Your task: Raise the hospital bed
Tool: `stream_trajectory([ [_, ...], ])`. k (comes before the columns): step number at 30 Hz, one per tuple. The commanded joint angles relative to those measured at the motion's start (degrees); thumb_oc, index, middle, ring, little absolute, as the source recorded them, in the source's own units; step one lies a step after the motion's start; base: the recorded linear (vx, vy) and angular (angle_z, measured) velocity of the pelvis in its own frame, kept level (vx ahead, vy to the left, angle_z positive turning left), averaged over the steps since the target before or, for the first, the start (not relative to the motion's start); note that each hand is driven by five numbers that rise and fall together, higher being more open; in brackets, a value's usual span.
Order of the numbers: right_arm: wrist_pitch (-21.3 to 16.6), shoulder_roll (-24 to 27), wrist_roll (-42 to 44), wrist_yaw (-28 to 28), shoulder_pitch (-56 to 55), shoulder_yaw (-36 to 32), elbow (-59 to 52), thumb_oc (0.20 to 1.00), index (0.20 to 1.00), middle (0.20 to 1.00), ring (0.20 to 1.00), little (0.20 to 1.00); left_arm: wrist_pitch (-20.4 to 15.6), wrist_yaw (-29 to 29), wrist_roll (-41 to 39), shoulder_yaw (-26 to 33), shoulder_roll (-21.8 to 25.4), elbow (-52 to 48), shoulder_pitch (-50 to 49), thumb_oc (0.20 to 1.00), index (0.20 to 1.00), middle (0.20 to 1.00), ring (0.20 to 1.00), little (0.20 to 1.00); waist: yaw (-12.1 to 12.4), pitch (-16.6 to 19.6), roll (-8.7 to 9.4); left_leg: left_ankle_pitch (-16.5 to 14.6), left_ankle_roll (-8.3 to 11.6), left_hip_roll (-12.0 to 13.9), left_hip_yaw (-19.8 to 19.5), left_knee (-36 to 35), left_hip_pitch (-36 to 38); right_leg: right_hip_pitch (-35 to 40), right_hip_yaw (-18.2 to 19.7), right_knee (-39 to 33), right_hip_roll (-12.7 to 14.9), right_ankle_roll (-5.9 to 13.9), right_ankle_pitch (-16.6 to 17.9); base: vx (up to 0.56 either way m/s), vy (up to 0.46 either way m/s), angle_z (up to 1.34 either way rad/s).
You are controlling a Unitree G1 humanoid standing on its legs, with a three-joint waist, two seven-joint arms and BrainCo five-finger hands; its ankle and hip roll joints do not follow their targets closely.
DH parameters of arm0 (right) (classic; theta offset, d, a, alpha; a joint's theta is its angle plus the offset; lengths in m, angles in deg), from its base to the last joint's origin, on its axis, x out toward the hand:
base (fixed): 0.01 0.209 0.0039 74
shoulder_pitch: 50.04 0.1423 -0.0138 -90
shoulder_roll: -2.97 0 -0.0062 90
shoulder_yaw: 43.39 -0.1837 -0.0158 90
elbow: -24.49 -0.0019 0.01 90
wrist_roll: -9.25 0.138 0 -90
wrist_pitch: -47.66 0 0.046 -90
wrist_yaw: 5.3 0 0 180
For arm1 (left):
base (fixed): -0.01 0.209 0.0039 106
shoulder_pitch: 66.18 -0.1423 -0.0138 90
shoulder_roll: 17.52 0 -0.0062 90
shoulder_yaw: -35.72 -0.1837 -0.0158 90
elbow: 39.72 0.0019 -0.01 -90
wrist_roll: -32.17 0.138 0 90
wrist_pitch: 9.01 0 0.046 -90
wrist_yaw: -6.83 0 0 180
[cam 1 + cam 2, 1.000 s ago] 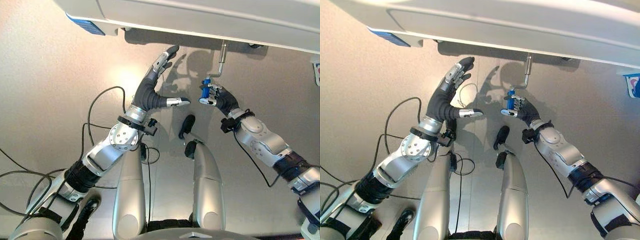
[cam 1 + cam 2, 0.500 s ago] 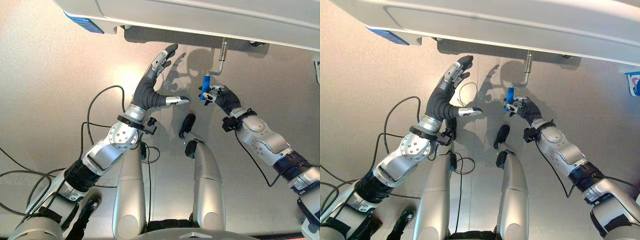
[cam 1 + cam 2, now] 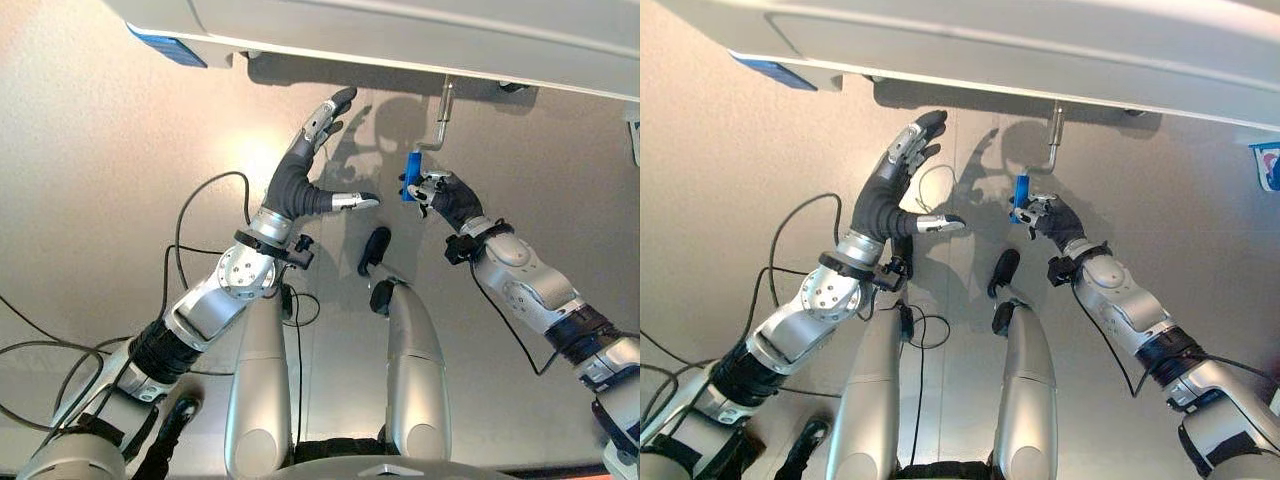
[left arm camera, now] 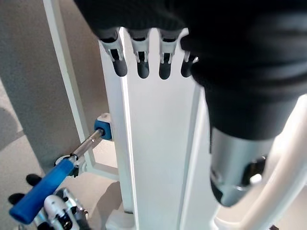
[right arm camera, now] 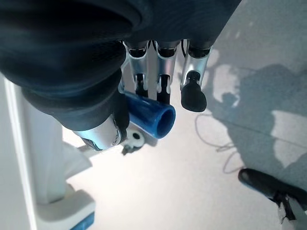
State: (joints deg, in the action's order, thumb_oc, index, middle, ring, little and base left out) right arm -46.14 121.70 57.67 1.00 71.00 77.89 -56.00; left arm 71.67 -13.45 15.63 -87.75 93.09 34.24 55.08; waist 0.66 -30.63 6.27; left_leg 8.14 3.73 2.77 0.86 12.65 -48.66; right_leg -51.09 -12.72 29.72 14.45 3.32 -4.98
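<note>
Right wrist view shows the right hand [image 5: 139,96] with fingers and thumb curled around the blue crank handle [image 5: 148,115], whose open end pokes out past them. From the left eye view, that handle [image 3: 411,176] stands nearly upright on the end of a bent metal crank rod [image 3: 440,118] that runs up under the pale edge of the hospital bed [image 3: 400,35] across the top of the scene. The left hand [image 3: 318,150] hovers beside the crank, apart from it, fingers straight and thumb spread wide, holding nothing; its wrist view looks along the white bed frame [image 4: 158,158].

The step in hand looks like cranking the rod to lift the bed. To do it well, the right hand should keep a firm but not rigid wrap so the blue sleeve can turn inside the grip while the wrist sweeps a full circle around the rod's axis. Keeping the circle flat to that axis avoids bending the rod or sliding off the handle's open end. The left hand is best kept clear of the sweep.
</note>
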Motion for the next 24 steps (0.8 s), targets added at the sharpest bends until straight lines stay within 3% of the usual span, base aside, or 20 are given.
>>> stream_trajectory([
  [1,-2.43,0.73,-0.91,-1.11,-0.68,-0.22,-4.14,0.2,0.2,0.2,0.2,0.2,-2.98,0.61,1.09,1.5,-0.98,-5.4,0.35,1.0,1.0,1.0,1.0,1.0,-1.32,0.84,-1.86,-3.95,1.09,1.13,-1.11,2.09,0.66,2.82,1.49,-10.13,2.31,6.39,10.41,0.0,0.0,0.0],
  [5,-4.19,-1.17,-0.16,0.48,-1.98,-4.02,-5.11,0.2,0.2,0.2,0.2,0.2,-2.89,0.69,0.87,2.3,-1.15,-5.45,-0.13,1.0,1.0,1.0,1.0,1.0,-1.5,0.84,-2.03,-3.79,1.14,1.12,-1.1,1.82,0.79,2.72,1.76,-10.15,2.23,6.43,10.4,0.02,-0.004,0.0],
  [6,-4.17,-1.31,-0.15,0.47,-2.87,-3.6,-5.07,0.2,0.2,0.2,0.2,0.2,-2.9,0.67,0.84,2.05,-1.35,-5.38,-1.14,1.0,1.0,1.0,1.0,1.0,-1.38,0.84,-2.02,-5.71,1.44,1.29,-1.25,2.17,2.87,4.54,2.09,-9.39,2.11,6.96,8.57,0.0,0.0,0.0],
  [7,-5.29,-1.8,0.6,1.41,-2.65,-6.07,-5.65,0.2,0.2,0.2,0.2,0.2,-2.93,0.64,0.56,2.64,-1.25,-5.41,-0.33,1.0,1.0,1.0,1.0,1.0,-1.56,0.84,-2.04,-3.81,1.14,1.12,-1.05,1.84,0.87,2.65,1.87,-10.05,2.2,6.43,10.29,0.0,0.0,0.0],
  [24,-10.18,-4.92,0.63,6.94,-7.13,-18.72,-6.98,0.2,0.2,0.2,0.2,0.2,-2.89,1.95,-2.24,4.21,-1.06,-5.69,-2.44,1.0,1.0,1.0,1.0,1.0,-3.12,0.84,-2.43,-3.9,1.19,1.53,-0.11,1.64,1.35,1.41,3.38,-9.13,1.48,6.29,9.52,0.0,-0.002,-0.02],
])
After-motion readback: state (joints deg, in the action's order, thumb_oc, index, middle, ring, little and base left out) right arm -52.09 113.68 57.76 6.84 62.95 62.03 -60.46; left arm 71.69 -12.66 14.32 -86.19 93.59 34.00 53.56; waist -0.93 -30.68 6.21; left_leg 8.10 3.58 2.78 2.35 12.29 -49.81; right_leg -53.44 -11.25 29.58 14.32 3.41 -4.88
